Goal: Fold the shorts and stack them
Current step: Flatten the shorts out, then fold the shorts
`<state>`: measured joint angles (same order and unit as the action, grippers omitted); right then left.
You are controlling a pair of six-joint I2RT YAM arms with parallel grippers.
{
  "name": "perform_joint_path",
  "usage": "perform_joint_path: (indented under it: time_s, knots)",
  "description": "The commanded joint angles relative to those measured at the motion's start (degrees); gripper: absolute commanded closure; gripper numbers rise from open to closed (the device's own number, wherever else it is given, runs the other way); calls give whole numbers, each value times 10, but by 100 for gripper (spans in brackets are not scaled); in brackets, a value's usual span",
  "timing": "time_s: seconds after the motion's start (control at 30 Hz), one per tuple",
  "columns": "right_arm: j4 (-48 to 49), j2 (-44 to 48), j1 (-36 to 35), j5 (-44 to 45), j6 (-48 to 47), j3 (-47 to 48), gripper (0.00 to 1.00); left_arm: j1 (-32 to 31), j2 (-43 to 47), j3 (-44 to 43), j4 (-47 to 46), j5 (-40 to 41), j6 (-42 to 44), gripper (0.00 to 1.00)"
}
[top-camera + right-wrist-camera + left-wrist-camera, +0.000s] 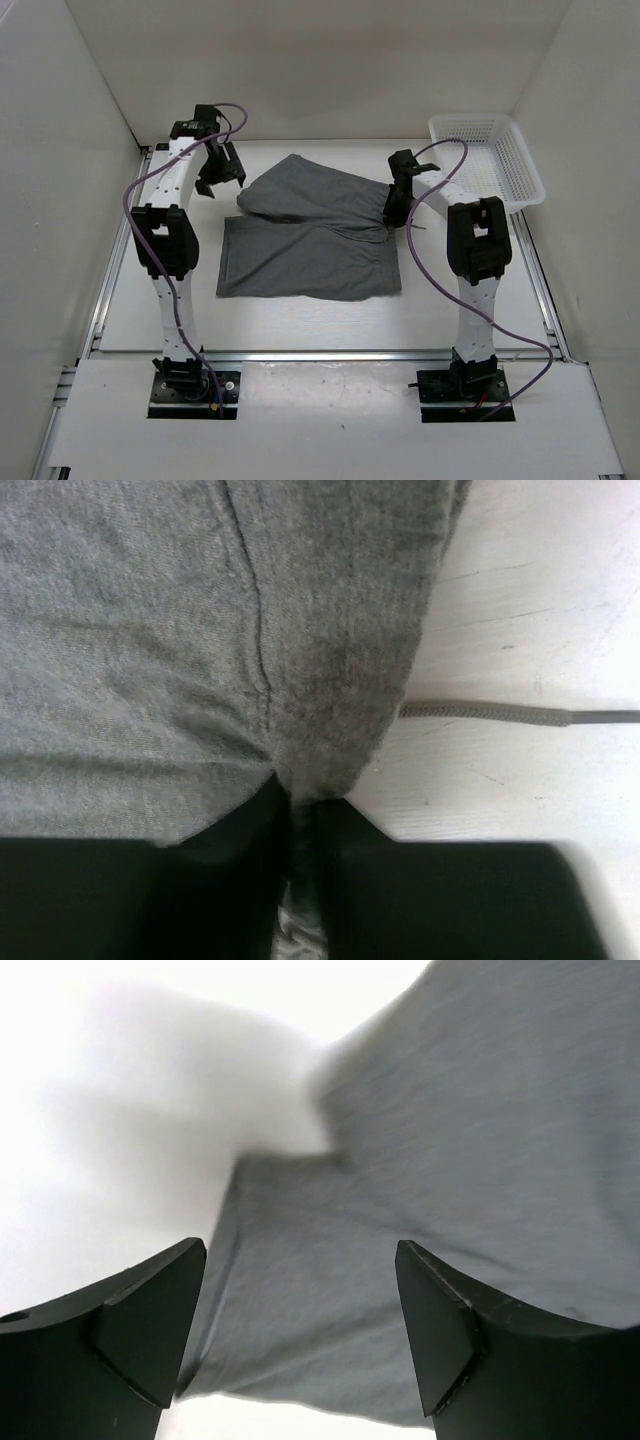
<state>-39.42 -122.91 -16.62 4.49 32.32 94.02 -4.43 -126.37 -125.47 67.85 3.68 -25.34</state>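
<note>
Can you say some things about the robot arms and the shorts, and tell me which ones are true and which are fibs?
1. The right gripper is pinching the grey shorts. True.
2. The left gripper is squeezed shut. False: its fingers are spread open over the shorts and hold nothing.
3. The shorts are inside the white mesh basket. False: they lie on the table, and the basket sits off to the side.
4. A grey drawstring pokes out from the edge of the shorts. True.

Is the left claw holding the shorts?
No, the left claw is wide open with nothing pinched in it, and the shorts lie beyond it.
</note>
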Motion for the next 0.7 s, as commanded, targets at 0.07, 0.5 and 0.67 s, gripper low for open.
perform_joint_path:
  time_s: [0.07,0.5,0.67]
  knots:
    - [-15,49,4,12,-25,-39,34,20,54,100,-2,26,-16,11]
    - [4,378,-2,29,15,-276,13,31,354,582,-89,-36,-116,20]
    - [4,485,-25,-10,56,-419,18,36,433,726,-89,-52,-175,20]
